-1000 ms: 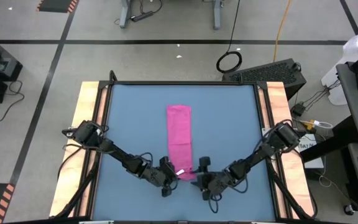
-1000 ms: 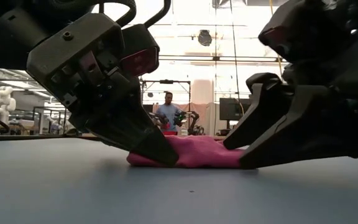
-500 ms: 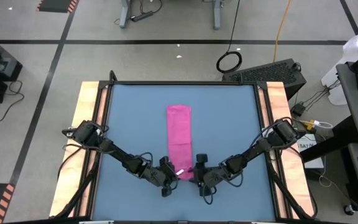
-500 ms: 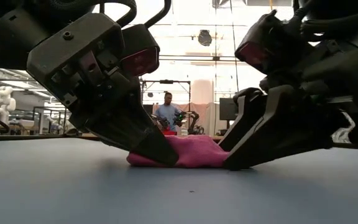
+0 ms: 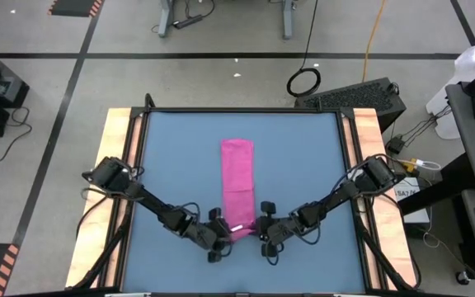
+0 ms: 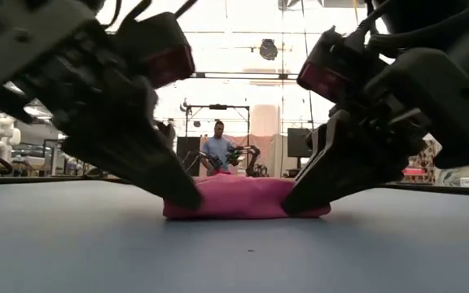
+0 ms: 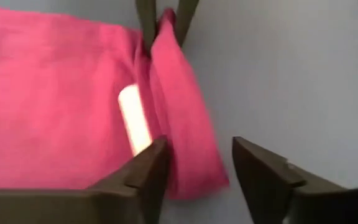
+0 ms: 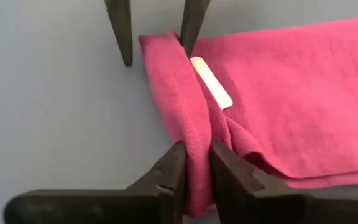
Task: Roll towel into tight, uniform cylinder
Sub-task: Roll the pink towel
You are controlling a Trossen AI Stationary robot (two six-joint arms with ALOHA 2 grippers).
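The magenta-pink towel (image 5: 237,177) lies flat as a long narrow strip down the middle of the blue table. Its near end is turned up into a small raised fold (image 8: 179,81), and the white tag (image 8: 210,81) shows beside it. My right gripper (image 8: 196,171) is shut on the fold's right end. My left gripper (image 7: 197,168) stands open at the fold's left end (image 7: 188,162), one finger on each side. In the low view the towel's near end (image 6: 238,199) rests on the table between both grippers. My left gripper: I cannot tell whether its fingers touch the cloth. My right gripper pinches the raised fold at its right end (image 8: 194,146) between its two fingers, several layers thick. The fingers slant down from the table's near right and lie along the fold. The fold rests on the table, and the strip beyond lies flat and slack.
Pale wooden side rails (image 5: 120,165) border the blue tabletop (image 5: 180,165) on the left and right. Bare table lies on both sides of the strip. In the low view a person (image 6: 218,146) stands far behind the table.
My left gripper has opened, let go of the fold's left end and risen a little. My right gripper has moved down a little, rolled about its own line and shut on the fold's right end. The towel has stayed where it was.
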